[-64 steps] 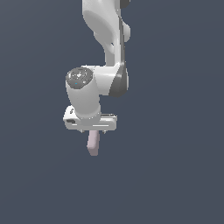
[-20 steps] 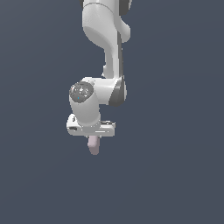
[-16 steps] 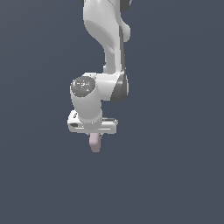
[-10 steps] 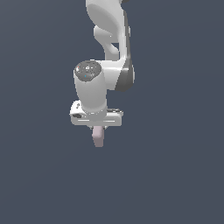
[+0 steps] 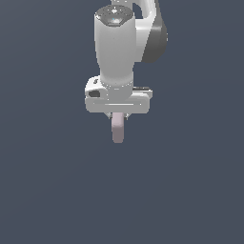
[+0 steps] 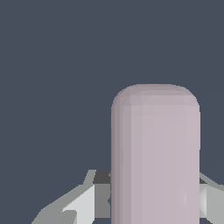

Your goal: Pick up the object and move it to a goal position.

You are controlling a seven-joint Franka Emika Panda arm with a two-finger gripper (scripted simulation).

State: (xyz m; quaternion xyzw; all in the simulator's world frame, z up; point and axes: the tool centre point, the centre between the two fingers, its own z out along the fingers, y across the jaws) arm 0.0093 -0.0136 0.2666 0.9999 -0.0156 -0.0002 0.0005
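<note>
Flat slate-grey background fills both views, with no surface, edge or horizon to be seen in it. Against it the white arm [image 5: 119, 47] hangs in the exterior view, its wrist pointing straight down and the gripper [image 5: 118, 116] at the bottom of it.

Compared with half a second ago, the arm has swung round: the large white wrist segment now faces the camera squarely and stands nearly vertical, where earlier it leaned and showed its round cap off to the exterior view's left. The dark joint cover sits behind it toward the exterior view's right. Across the last three seconds the whole hand has drifted from the exterior view's left toward the middle of the picture, and the block has stayed below it throughout.

The object [image 5: 117, 128] is a pale pinkish-mauve block, elongated, matte and plain, with a rounded lower end. It hangs upright beneath the gripper body, its upper part hidden between the fingers, and it is narrower than the hand above it. In the wrist view the object [image 6: 155, 153] looms large, its rounded end outermost and its faces evenly shaded, with a grey finger [image 6: 83, 201] close against one side and another just showing on the other. The fingers are clamped on the block, which is held in the air, clear of anything else.
</note>
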